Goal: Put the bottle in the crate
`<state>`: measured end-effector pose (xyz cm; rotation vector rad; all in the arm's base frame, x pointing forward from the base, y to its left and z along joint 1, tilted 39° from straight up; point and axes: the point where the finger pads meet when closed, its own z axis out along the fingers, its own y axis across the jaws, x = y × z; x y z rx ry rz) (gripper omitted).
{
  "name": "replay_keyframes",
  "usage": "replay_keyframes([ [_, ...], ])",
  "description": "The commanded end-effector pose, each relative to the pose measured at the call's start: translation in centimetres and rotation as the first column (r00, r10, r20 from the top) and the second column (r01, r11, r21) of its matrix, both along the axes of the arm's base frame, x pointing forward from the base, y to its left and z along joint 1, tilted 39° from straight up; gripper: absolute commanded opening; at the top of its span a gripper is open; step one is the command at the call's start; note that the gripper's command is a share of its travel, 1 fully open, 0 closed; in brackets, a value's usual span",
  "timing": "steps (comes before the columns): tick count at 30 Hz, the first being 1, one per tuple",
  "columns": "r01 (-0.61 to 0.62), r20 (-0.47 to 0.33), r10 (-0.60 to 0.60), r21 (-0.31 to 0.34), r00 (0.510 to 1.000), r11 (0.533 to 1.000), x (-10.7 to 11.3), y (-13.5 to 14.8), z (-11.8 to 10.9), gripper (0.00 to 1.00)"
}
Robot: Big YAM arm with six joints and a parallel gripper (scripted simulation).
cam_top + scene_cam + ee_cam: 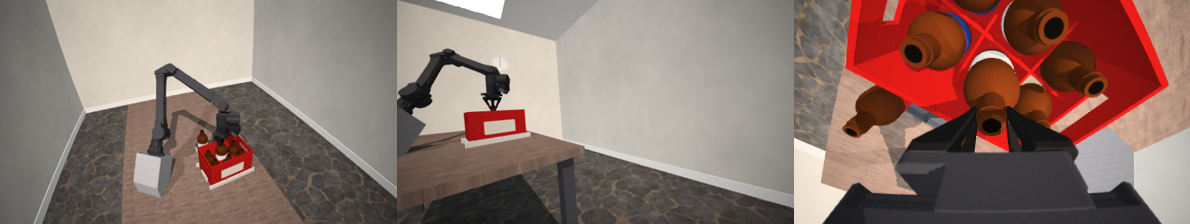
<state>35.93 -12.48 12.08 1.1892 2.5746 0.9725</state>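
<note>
A bottle [990, 90] is clenched at the neck by the jaws over the crate [1139, 55]. If misaligned, a divider could be struck and the loose crate shoved.

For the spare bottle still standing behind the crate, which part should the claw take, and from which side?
Grip the spare bottle by its narrow neck, coming straight down from above. It stands upright beside the red crate, so the neck is the slimmest, most exposed part. The claw is now shut on another bottle's neck in the same way.
</note>
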Motion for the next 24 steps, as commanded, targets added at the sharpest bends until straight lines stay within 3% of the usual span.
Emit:
replay_keyframes([
  [1,0.002,-0.004,-0.002,0.002,1.000,1.000,0.6,0.4,-0.7,0.00],
  [13,0.003,-0.005,-0.003,0.002,1.000,1.000,1.0,1.0,-1.6,0.00],
  [14,0.014,0.032,-0.013,-0.022,0.999,1.000,1.7,0.1,-0.2,0.00],
  [19,0.002,-0.001,-0.002,0.000,1.000,1.000,1.2,1.3,-1.9,0.00],
  [24,0.011,0.012,-0.010,-0.009,1.000,1.000,1.5,1.0,-1.6,0.00],
])
